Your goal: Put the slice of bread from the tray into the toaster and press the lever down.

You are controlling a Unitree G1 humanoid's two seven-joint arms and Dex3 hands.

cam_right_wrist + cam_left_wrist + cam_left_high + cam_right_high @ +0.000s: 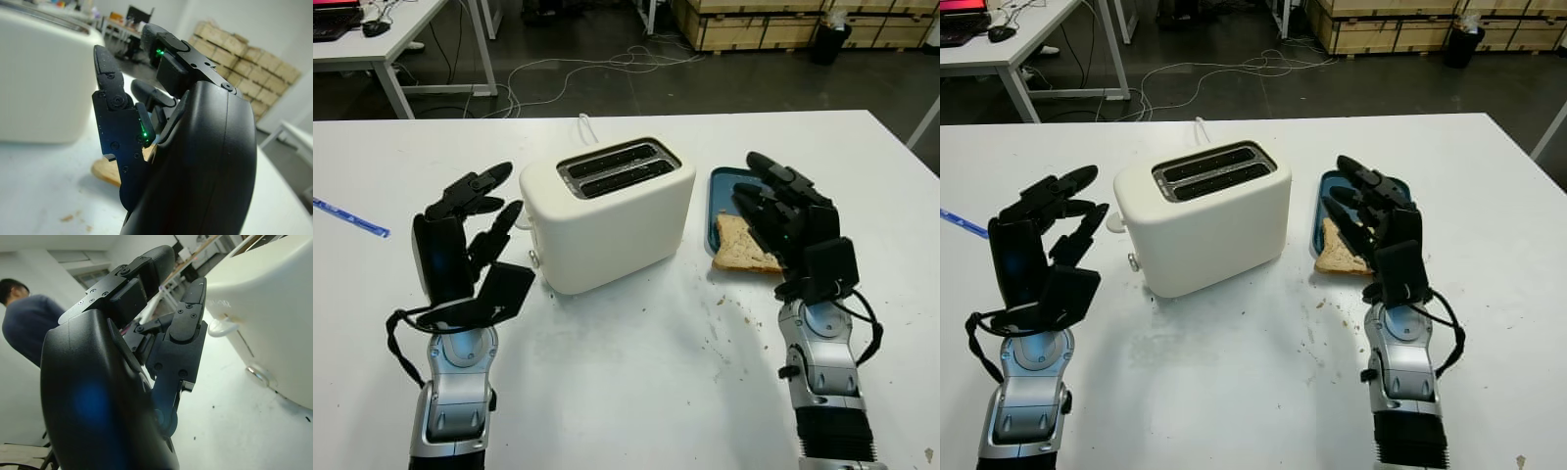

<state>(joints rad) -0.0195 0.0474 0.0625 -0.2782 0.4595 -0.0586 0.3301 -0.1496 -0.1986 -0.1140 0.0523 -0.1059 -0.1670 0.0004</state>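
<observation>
Nothing done yet. The slice of bread [742,247] lies on the near end of the blue tray [720,183], overhanging its near edge toward the table [636,372], just right of the toaster [607,211]. Both toaster slots [619,168] look empty.

The right hand [783,211] is over the tray and the bread, open, gripping nothing; whether the fingertips touch the slice cannot be told from the head views. In the right wrist view the bread [110,171] shows past the fingers [115,103], not between them.

The left hand [470,220] is raised just left of the toaster, open and empty, near the end that carries the white lever [222,326]. The lever looks to be in the up position, judging from the left wrist view. A small round knob [257,374] sits lower on the same end.

Left to do, all of it: grasp the slice, lift it off the tray, drop it into a slot, press the lever down. The left hand looks staged for the lever, the right for the bread; that split is a guess.

Writing: faint embossed letters on the toaster end next to the lever, not readable. No brand or label legible anywhere else. Crumbs [720,328] on the table near the tray
</observation>
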